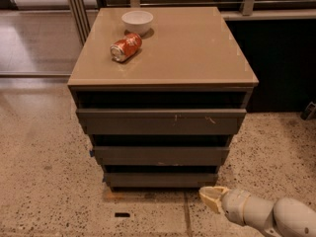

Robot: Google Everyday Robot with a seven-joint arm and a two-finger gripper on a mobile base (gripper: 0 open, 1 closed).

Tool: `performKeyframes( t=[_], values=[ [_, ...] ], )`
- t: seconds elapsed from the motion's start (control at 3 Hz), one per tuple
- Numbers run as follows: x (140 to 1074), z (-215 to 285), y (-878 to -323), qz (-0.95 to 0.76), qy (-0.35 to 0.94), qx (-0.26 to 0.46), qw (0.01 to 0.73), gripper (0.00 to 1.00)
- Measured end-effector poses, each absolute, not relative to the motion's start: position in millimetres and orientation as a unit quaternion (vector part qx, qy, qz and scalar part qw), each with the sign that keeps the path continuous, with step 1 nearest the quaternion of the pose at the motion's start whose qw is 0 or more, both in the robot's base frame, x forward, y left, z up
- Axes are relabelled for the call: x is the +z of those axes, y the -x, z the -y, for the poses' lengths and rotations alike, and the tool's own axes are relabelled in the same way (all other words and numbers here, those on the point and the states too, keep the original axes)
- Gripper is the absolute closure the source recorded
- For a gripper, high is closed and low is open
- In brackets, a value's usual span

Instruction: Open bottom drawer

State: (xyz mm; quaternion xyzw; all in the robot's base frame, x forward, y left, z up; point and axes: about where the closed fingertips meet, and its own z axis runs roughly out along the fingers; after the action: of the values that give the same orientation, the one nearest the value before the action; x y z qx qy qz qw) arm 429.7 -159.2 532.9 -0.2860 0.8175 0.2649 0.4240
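The tan-topped cabinet [187, 48] stands in the middle with three dark grey handle-less drawers. The bottom drawer [160, 179] is the lowest, with a plain flat front, and sits under the middle drawer [160, 155] with a dark gap between them. The top drawer [160, 121] is the widest and has pale scratch marks. My gripper [211, 197] is low at the lower right, just below and in front of the bottom drawer's right end. Its pale tip points left toward the drawer front. The white arm [276, 215] runs off to the lower right.
A white bowl [137, 20] and a red can [126, 47] lying on its side rest on the cabinet top. The floor [44, 181] is speckled terrazzo. A dark wall [281, 68] stands to the right and metal rails [76, 9] at the back left.
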Motion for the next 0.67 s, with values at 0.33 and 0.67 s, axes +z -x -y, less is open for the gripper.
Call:
performKeyframes(
  t=[0.33,0.67],
  values=[
    [533.1,160.2,-429.8,-0.818,0.286,0.264,0.423,1.0],
    [508.2,159.1,-435.9,-0.821,0.257,0.256,0.441,1.0]
  ],
)
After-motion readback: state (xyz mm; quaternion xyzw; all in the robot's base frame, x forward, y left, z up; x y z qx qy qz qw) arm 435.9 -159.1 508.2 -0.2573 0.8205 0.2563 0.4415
